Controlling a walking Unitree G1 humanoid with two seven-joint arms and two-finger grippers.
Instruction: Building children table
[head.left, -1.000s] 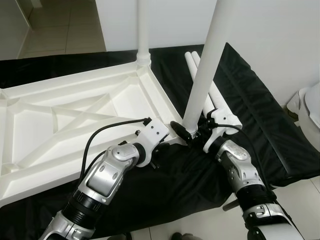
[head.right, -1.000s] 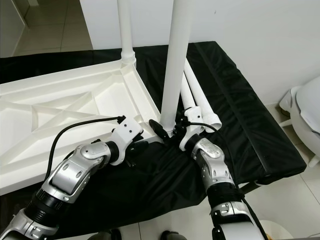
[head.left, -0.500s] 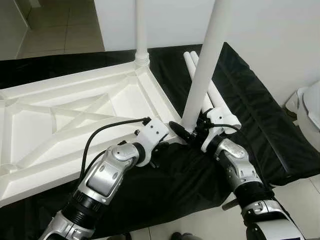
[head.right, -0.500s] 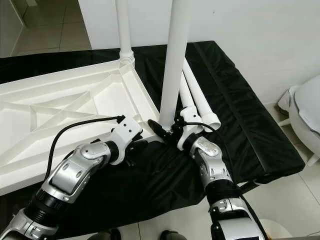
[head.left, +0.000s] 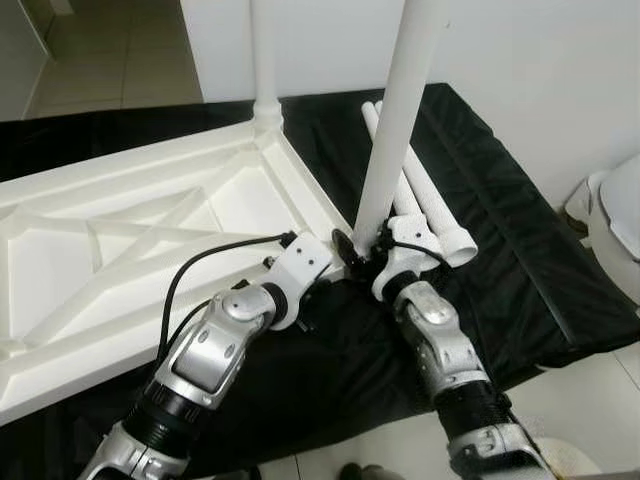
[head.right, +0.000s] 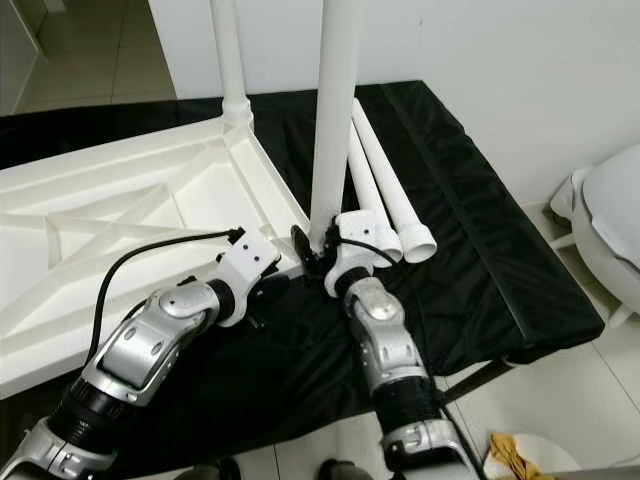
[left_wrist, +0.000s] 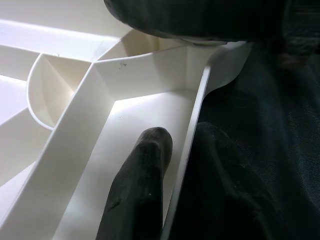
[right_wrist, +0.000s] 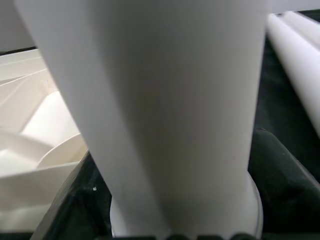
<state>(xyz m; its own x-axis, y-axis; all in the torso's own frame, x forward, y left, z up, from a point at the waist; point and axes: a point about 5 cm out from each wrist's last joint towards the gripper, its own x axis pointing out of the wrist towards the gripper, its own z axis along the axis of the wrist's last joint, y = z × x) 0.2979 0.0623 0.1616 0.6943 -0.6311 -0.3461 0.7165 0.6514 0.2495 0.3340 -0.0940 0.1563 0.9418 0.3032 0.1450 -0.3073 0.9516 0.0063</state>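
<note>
Upturned white table top (head.left: 120, 230) lies underside up on the black-covered bed (head.left: 520, 230), ribs and diagonal braces exposed.

Far corner: one white leg (head.left: 262, 50) stands upright, seated in its socket. Judged done.

Left gripper (head.left: 318, 292) at the near right corner of the table top. Left wrist view: jaws straddle the edge wall, one finger (left_wrist: 142, 185) inside the frame and the other outside against the black cover, closed on the rim (left_wrist: 187, 150). Judged to be steadying the top.

Near right corner: second leg (head.left: 395, 110) stands nearly upright, slightly tilted, its foot at the corner socket (left_wrist: 55, 95). Right gripper (head.left: 372, 252) is at the base of this leg; right wrist view shows the tube (right_wrist: 165, 110) close between two dark fingers (right_wrist: 75, 200). Jaws appear closed around the leg just above the socket. Whether the end is fully seated or only resting on the socket: cannot tell, the joint is hidden by the gripper.

Right of the top: two spare legs (head.left: 425, 195) lie side by side on the bed cover, touching each other, just beside the working corner.

Progress estimate: about one quarter done, second leg in hand. Left: seat this leg, fit the two loose ones at the remaining corners, turn the table upright.
</note>
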